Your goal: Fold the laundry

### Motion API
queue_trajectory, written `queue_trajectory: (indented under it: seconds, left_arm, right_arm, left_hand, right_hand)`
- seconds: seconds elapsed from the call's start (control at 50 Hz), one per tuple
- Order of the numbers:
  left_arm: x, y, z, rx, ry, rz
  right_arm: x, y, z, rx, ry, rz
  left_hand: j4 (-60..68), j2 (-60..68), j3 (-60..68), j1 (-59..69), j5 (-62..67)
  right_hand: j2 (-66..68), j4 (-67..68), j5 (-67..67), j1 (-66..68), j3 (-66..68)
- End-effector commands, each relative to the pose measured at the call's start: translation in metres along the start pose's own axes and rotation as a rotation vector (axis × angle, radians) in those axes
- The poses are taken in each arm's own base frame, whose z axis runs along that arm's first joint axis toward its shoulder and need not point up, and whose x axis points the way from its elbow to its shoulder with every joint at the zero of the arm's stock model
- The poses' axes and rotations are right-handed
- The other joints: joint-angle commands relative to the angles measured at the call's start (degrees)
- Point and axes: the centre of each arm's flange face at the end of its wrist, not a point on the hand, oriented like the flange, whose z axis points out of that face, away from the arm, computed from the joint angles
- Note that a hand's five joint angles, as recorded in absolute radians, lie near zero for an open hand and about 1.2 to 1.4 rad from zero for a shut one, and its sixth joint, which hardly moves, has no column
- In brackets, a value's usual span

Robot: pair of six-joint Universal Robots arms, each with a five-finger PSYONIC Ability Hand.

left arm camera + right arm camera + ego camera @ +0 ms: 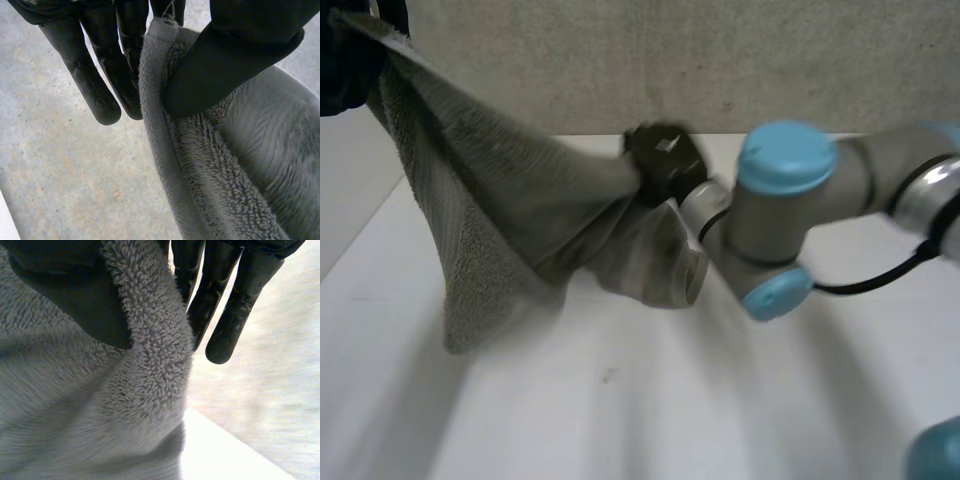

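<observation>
Towel (510,220) being held up over table (670,400), hanging slack from 10 o'clock to centre | left hand (235,60) pinching an edge, thumb against fingers | right hand (70,295) pinching another edge likewise | step, judged: spreading; should be pulling hands apart evenly, gripping firmly, levelling both before lowering

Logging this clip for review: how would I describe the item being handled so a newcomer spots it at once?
Above the white table, a grey terry towel hangs stretched between the left hand and the right hand, each pinching its edge. It is the only soft, fuzzy thing there.
</observation>
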Motion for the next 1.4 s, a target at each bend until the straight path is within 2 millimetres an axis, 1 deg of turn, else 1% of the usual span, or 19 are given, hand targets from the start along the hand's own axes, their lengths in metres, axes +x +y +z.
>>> queue_trajectory:
  seconds: [0.02, 0.1, 0.22, 0.3, 0.32, 0.36, 0.38, 0.42, 0.44, 0.48, 0.5, 0.52, 0.56, 0.66, 0.74, 0.88, 1.02, 1.24, 1.4]
  left_arm:
    - [-0.012, 0.029, 0.016, -0.07, -0.04, 0.007]
    - [-0.017, 0.06, 0.024, -0.138, -0.055, -0.002]
    - [-0.011, 0.108, 0.033, -0.223, -0.032, -0.019]
    - [-0.009, 0.134, 0.038, -0.276, -0.032, -0.029]
    - [-0.008, 0.149, 0.039, -0.316, -0.029, -0.037]
    - [-0.006, 0.162, 0.038, -0.356, -0.022, -0.044]
    - [-0.004, 0.173, 0.037, -0.394, -0.014, -0.053]
    - [-0.002, 0.182, 0.035, -0.425, -0.006, -0.06]
    - [0.0, 0.19, 0.032, -0.45, 0.001, -0.066]
    - [0.002, 0.197, 0.03, -0.47, 0.006, -0.071]
    - [0.004, 0.202, 0.027, -0.491, 0.009, -0.075]
    - [0.004, 0.202, 0.027, -0.491, 0.009, -0.075]
    - [0.005, 0.206, 0.024, -0.507, 0.013, -0.079]
    - [0.007, 0.211, 0.014, -0.536, 0.016, -0.087]
    - [0.009, 0.211, 0.009, -0.546, 0.019, -0.089]
    - [0.008, 0.197, 0.002, -0.516, 0.013, -0.085]
    - [0.008, 0.185, -0.003, -0.481, 0.005, -0.076]
    - [0.003, 0.184, -0.002, -0.476, -0.009, -0.073]
    - [0.003, 0.185, -0.002, -0.477, -0.011, -0.074]
  right_arm:
    - [0.075, -0.08, -0.036, 0.079, 0.277, -0.222]
    - [0.07, -0.085, -0.073, 0.023, 0.274, -0.33]
    - [0.055, -0.074, -0.105, -0.052, 0.248, -0.351]
    - [0.036, -0.029, -0.135, -0.265, 0.157, -0.391]
    - [0.036, -0.029, -0.135, -0.266, 0.157, -0.392]
    - [0.013, 0.008, -0.152, -0.43, 0.045, -0.437]
    - [0.013, 0.008, -0.152, -0.431, 0.045, -0.437]
    - [-0.009, 0.04, -0.165, -0.556, -0.057, -0.445]
    - [-0.009, 0.04, -0.165, -0.556, -0.058, -0.445]
    - [-0.014, 0.057, -0.17, -0.62, -0.088, -0.435]
    - [-0.014, 0.057, -0.17, -0.62, -0.088, -0.435]
    - [-0.013, 0.057, -0.168, -0.621, -0.082, -0.422]
    - [-0.013, 0.054, -0.167, -0.609, -0.075, -0.4]
    - [0.012, 0.042, -0.152, -0.568, 0.032, -0.275]
    - [0.045, 0.014, -0.146, -0.497, 0.144, -0.185]
    - [0.074, 0.006, -0.147, -0.506, 0.157, -0.142]
    - [0.097, 0.018, -0.163, -0.635, 0.18, -0.072]
    - [0.104, 0.049, -0.197, -0.786, 0.17, -0.113]
    - [0.103, 0.068, -0.205, -0.78, 0.169, -0.101]
  left_hand:
    - [10.2, 10.2, 10.3, 11.7, 10.6]
    - [10.2, 10.2, 10.3, 11.7, 10.6]
    - [10.2, 10.2, 10.3, 11.7, 10.6]
    - [10.2, 10.2, 10.3, 11.7, 10.6]
    - [10.2, 10.2, 10.3, 11.7, 10.6]
    - [10.2, 10.2, 10.3, 11.7, 10.6]
    - [10.2, 10.2, 10.3, 11.7, 10.6]
    - [10.2, 10.2, 10.3, 11.7, 10.6]
    - [10.2, 10.2, 10.3, 11.7, 10.6]
    - [10.2, 10.2, 10.3, 11.7, 10.6]
    - [10.2, 10.2, 10.3, 11.7, 10.6]
    - [10.2, 10.2, 10.3, 11.7, 10.6]
    - [10.2, 10.2, 10.3, 11.7, 10.6]
    - [10.2, 10.2, 10.3, 11.7, 10.6]
    - [10.2, 10.2, 10.3, 11.7, 10.6]
    - [10.2, 10.2, 10.3, 11.7, 10.6]
    - [10.2, 10.2, 10.3, 11.7, 10.6]
    - [10.2, 10.2, 10.3, 11.7, 10.6]
    - [10.2, 10.2, 10.3, 11.7, 10.6]
  right_hand:
    - [12.4, 11.7, 14.5, 24.1, 12.4]
    - [12.4, 11.7, 14.5, 24.1, 12.4]
    - [12.4, 11.7, 14.5, 24.1, 12.4]
    - [12.4, 11.7, 14.5, 24.1, 12.4]
    - [12.4, 11.7, 14.5, 24.1, 12.4]
    - [12.4, 11.7, 14.5, 24.1, 12.4]
    - [12.4, 11.7, 14.5, 24.1, 12.4]
    - [12.4, 11.7, 14.5, 24.1, 12.4]
    - [12.4, 11.7, 14.5, 24.1, 12.4]
    - [-18.5, -19.2, -16.3, -6.8, -18.5]
    - [-18.7, -19.3, -16.5, -7.0, -18.6]
    - [-34.3, -35.0, -32.2, -22.6, -34.3]
    - [-41.3, -42.0, -39.1, -29.6, -41.3]
    - [-45.3, -45.9, -43.1, -33.6, -45.2]
    - [-46.3, -46.9, -44.1, -34.6, -46.2]
    - [-45.6, -46.2, -43.4, -33.9, -45.6]
    - [-41.9, -42.5, -39.7, -30.2, -41.9]
    - [-38.2, -38.8, -36.0, -26.5, -38.2]
    - [-33.7, -34.3, -31.5, -22.0, -33.6]
